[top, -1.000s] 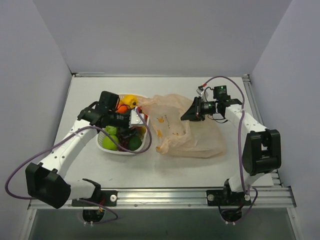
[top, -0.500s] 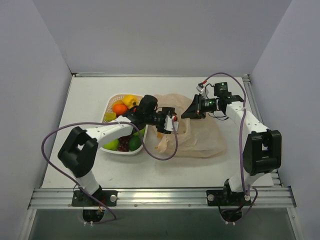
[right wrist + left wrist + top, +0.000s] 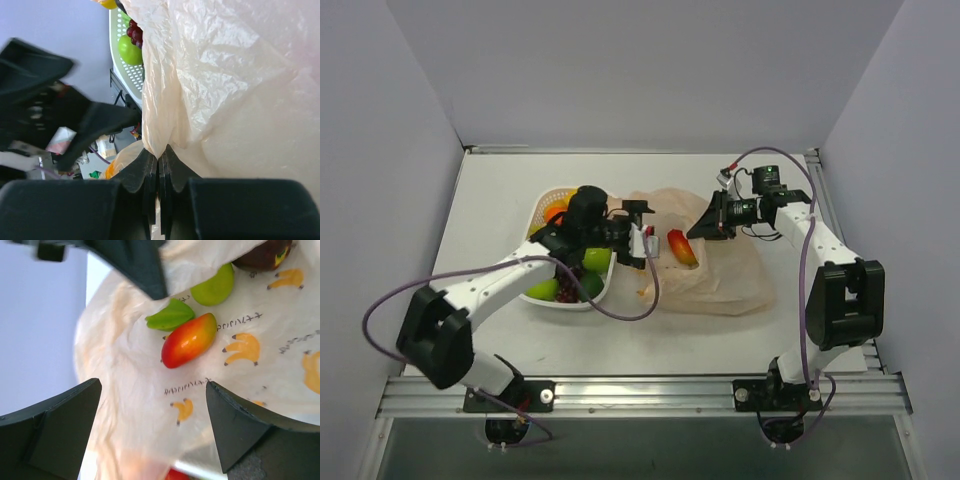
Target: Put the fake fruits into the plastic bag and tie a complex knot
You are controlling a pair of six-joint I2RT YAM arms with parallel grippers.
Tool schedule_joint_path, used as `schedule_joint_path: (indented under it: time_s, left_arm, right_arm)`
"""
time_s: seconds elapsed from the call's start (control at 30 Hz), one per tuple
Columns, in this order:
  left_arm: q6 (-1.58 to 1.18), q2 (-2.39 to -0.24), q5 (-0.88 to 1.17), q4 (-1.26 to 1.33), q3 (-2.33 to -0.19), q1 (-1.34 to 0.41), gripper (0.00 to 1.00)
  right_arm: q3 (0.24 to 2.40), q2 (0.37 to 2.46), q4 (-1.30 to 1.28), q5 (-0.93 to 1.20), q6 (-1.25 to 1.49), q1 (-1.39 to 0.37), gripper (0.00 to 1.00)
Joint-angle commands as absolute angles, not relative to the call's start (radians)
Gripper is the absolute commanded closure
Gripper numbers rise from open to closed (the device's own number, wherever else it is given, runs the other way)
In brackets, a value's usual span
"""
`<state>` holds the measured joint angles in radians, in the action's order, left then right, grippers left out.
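Mango [image 3: 189,340] lies on bag [image 3: 260,375] film, below & between your L pincer's [image 3: 152,390] wide-apart jaws; can't tell if fully inside. R pincer [image 3: 159,155] is clamped on bag rim: if it slips, mouth folds, mango rolls out.

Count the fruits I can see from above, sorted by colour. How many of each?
green fruits, in the basket: 3
orange fruit, in the basket, partly hidden: 1
red-yellow mango, on the plastic bag: 1
dark red grapes, in the basket: 1 bunch
Total: at least 6 in plain sight from above; the left arm covers part of the basket, so more may lie under it.
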<state>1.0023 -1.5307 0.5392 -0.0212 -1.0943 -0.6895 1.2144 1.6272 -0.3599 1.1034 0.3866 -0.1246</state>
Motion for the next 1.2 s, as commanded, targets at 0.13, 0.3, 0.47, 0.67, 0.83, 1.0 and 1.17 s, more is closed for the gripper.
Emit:
schedule_joint_path:
  time_s: [0.13,0.3,0.47,0.67,0.83,1.0,1.17]
  left_arm:
    - [0.655,-1.209,0.557,-0.435,-1.089,-0.520,0.03]
    - [0.519,-1.203,0.436,-0.538,-1.100,-0.338,0.03]
    - [0.479,-1.316,0.422,-0.586,-1.156,-0.199,0.03]
    - [0.514,-1.456,0.479,-0.601,-1.273,-0.196,0.03]
    - [0.526,-1.586,0.459,-0.603,-1.331,-0.206,0.03]
    - [0.551,-1.670,0.437,-0.621,-1.370,-0.244,0.05]
    - [0.581,-1.674,0.402,-0.623,-1.322,-0.293,0.06]
  right_arm:
    - [1.243,1.618,-0.388,1.098,0.350,-0.123,1.00]
    - [1.243,1.631,-0.388,1.092,0.348,-0.123,1.00]
    - [1.246,1.638,-0.387,1.086,0.350,-0.126,1.00]
    - [1.247,1.647,-0.387,1.089,0.357,-0.129,1.00]
    - [1.249,1.661,-0.385,1.098,0.365,-0.129,1.00]
    - [1.255,1.663,-0.385,1.100,0.368,-0.132,1.00]
    - [1.252,1.657,-0.387,1.100,0.364,-0.130,1.00]
